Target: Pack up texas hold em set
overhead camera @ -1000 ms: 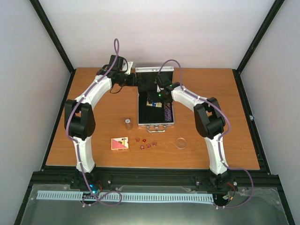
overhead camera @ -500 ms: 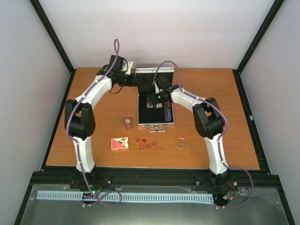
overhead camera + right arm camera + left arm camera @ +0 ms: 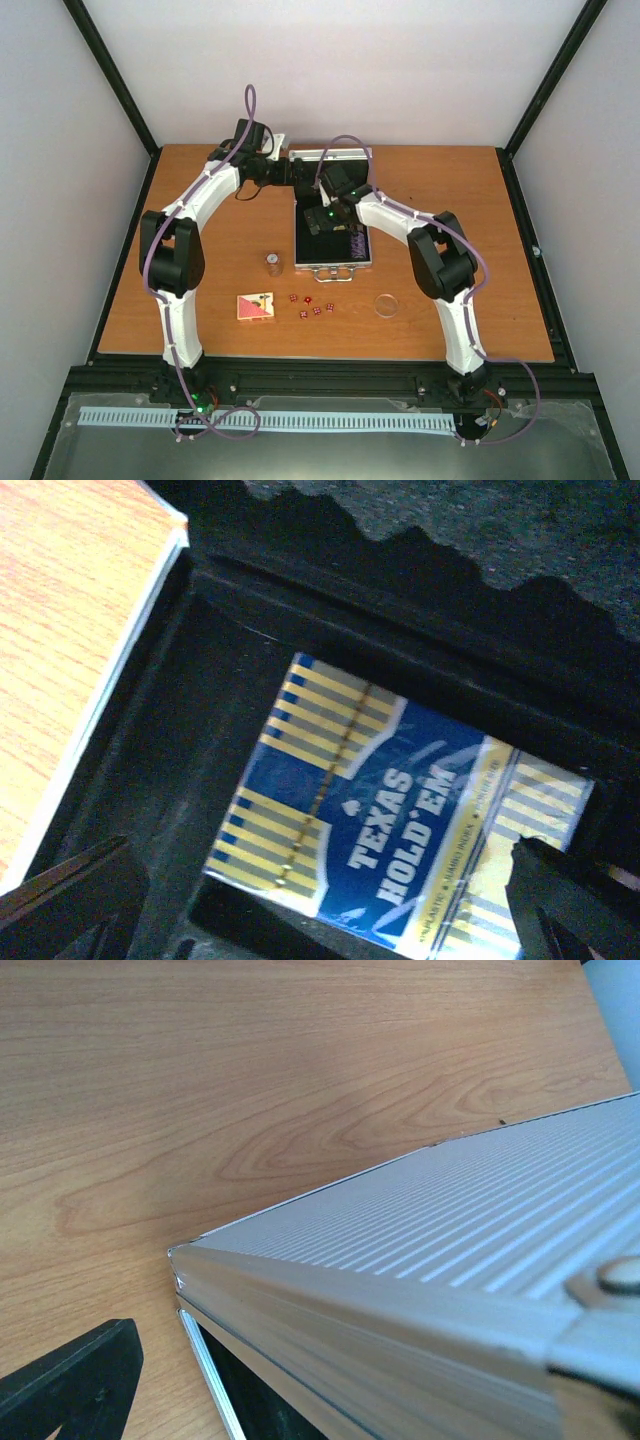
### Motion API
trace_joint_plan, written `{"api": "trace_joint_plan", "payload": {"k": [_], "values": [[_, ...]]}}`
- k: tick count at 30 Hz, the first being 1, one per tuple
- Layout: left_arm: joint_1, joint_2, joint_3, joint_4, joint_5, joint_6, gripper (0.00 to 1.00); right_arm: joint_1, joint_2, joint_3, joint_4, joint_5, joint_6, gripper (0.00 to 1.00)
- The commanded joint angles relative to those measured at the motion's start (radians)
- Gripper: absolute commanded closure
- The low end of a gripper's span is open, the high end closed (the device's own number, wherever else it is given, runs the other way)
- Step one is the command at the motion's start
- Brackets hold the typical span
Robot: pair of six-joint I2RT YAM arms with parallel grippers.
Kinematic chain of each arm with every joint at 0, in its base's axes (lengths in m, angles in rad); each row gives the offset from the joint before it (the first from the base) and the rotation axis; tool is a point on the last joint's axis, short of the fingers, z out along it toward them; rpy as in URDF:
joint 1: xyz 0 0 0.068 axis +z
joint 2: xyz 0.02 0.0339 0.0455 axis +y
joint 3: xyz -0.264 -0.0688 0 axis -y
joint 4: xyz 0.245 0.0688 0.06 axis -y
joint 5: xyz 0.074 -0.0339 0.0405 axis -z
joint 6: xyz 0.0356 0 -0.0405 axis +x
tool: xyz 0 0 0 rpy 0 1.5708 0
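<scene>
**Overhead view.** The small silver aluminium case [image 3: 333,265] lies open on the orange-brown wooden table [image 3: 480,250], towards the far side and between the two arms. Its ribbed lid [image 3: 330,155] stands upright at the far edge and its handle faces the arm bases. The left gripper [image 3: 288,168] is at the lid's left end. The right arm reaches over the black-lined interior. A dark row along the case's right wall [image 3: 358,240] appears to be chips, though it is too small to confirm.

Four parts of the set lie outside the case, on the table in front of it:
- a short round chip stack [image 3: 272,262], just left of the case;
- a red-and-white card deck [image 3: 255,306], nearer the bases;
- a loose cluster of tiny red dice [image 3: 310,305], to the right of that deck;
- a clear round disc [image 3: 386,304], off the case's near right corner.

**Left wrist view.** The lid's ribbed outer face and corner fill the lower right of the frame. One black finger [image 3: 70,1375] shows beside the case edge. The other finger is out of view, but the jaws are wide open and not pinching the lid.

**Right wrist view.** The right gripper [image 3: 315,880] hangs with its jaws spread wide. Both fingers are clear of the blue-and-yellow card deck marked "TEXAS HOLD'EM" [image 3: 390,840]. That deck lies flat in a black compartment of the case.
</scene>
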Motion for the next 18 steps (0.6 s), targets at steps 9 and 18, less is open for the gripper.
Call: {"api": "trace_joint_plan", "payload": {"k": [9,18], "values": [[0.006,0.009,0.022,-0.016,0.007,0.012,0.00,0.016,0.119,0.170,-0.094,0.190,0.012,0.00],[0.007,0.007,0.013,-0.023,0.000,0.019,0.00,0.016,0.190,0.196,-0.199,0.426,0.078,0.00]]}}
